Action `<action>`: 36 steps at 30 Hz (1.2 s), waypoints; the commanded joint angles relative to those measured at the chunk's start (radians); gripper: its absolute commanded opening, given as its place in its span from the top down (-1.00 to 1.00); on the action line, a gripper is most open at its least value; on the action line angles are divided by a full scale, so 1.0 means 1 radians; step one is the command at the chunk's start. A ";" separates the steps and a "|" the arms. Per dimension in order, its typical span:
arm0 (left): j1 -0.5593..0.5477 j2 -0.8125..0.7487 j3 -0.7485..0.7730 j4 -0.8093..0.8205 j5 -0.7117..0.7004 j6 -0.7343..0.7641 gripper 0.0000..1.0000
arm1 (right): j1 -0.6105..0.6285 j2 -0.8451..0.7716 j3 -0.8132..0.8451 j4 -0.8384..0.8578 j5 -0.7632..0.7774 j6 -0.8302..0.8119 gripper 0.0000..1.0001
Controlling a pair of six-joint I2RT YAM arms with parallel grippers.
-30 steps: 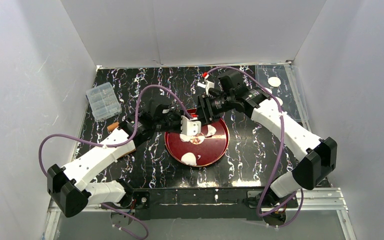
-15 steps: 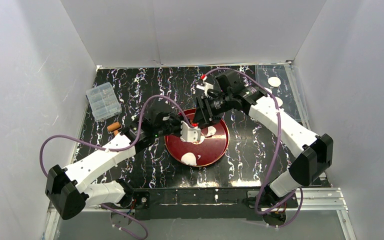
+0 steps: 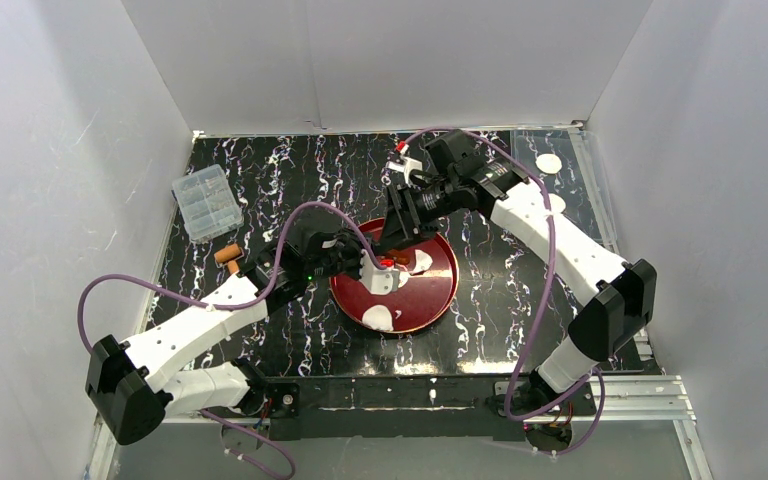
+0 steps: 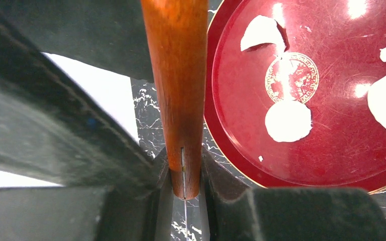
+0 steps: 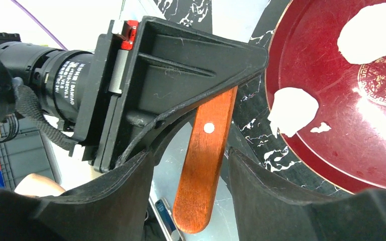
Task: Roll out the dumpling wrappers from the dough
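The left fingers (image 4: pixel 223 183) clamp a wooden handle (image 4: pixel 177 75); the right fingers (image 5: pixel 115 201) stand apart around it, beside the red plate (image 5: pixel 331 158).

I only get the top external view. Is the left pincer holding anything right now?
Observer: Yes. The left pincer is shut on a wooden handle, its wrist camera shows.
Operator: And the right pincer?
Observer: Jaws open either side of that same handle, not gripping it.
Operator: What's on the red plate?
Observer: By its centre emblem, a roundish white disc and a torn dough scrap.
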 commanded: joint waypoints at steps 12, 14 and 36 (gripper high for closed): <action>-0.005 -0.005 0.007 0.054 -0.014 -0.013 1.00 | 0.048 0.026 -0.025 0.036 0.011 0.026 0.38; -0.005 0.007 0.015 0.056 -0.033 -0.025 1.00 | 0.048 0.027 -0.036 0.041 0.002 0.028 0.50; -0.004 -0.052 0.058 -0.112 0.006 -0.275 -0.96 | 0.022 -0.112 -0.210 0.045 0.296 -0.253 0.97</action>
